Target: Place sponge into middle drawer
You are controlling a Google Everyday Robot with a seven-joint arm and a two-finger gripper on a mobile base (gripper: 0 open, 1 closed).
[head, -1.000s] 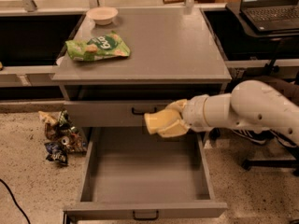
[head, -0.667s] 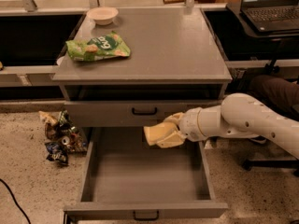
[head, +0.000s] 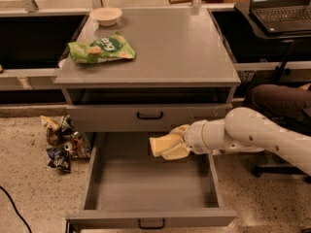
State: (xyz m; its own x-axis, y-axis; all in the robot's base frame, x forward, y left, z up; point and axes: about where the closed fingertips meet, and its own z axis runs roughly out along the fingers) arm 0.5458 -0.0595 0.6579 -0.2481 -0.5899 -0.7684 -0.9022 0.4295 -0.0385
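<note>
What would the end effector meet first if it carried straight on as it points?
Probably the left wall of the middle drawer: the end effector, holding the sponge above it, points left; depth is unclear.

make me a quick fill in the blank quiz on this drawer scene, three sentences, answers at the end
1. The gripper is shut on the sponge, holding it above the middle drawer, which is ___, not shut.
2. The snack bag lying on the cabinet top is ___ in colour.
3. The upper drawer front with the black handle is ___, not open.

Missing words: open; green; shut
</note>
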